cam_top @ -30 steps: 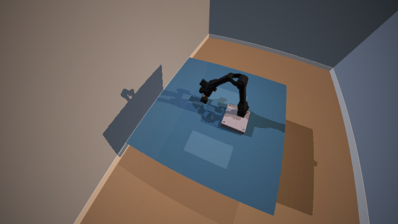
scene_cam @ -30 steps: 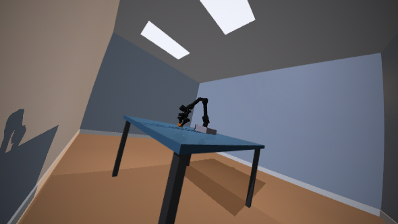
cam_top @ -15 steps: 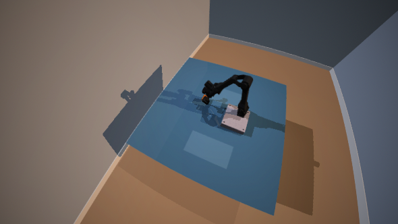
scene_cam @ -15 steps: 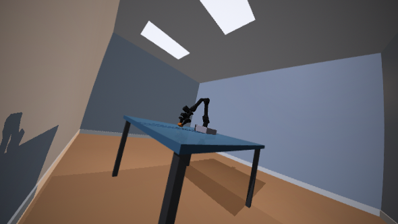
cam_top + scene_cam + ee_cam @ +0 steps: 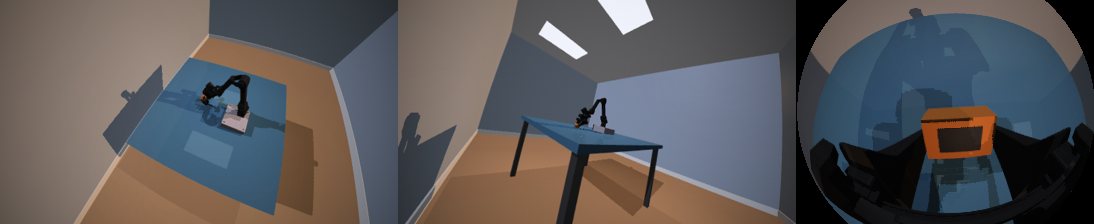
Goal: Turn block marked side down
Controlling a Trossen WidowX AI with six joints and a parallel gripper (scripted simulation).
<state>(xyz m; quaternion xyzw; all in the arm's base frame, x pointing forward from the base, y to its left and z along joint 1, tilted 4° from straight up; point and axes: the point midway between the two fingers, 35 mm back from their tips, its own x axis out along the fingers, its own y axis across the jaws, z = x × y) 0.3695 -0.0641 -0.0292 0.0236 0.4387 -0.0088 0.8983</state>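
Observation:
The block is orange with a dark rectangular mark on the face turned toward the wrist camera. My gripper is shut on it, with one black finger on each side. In the top and exterior views the block sits at the fingertips just above the blue table. The block is slightly tilted in the wrist view. I cannot tell whether its underside touches the table.
The arm's grey base plate stands on the table to the right of the gripper. A lighter rectangle is marked on the table top nearer the front. The table edges drop to a brown floor.

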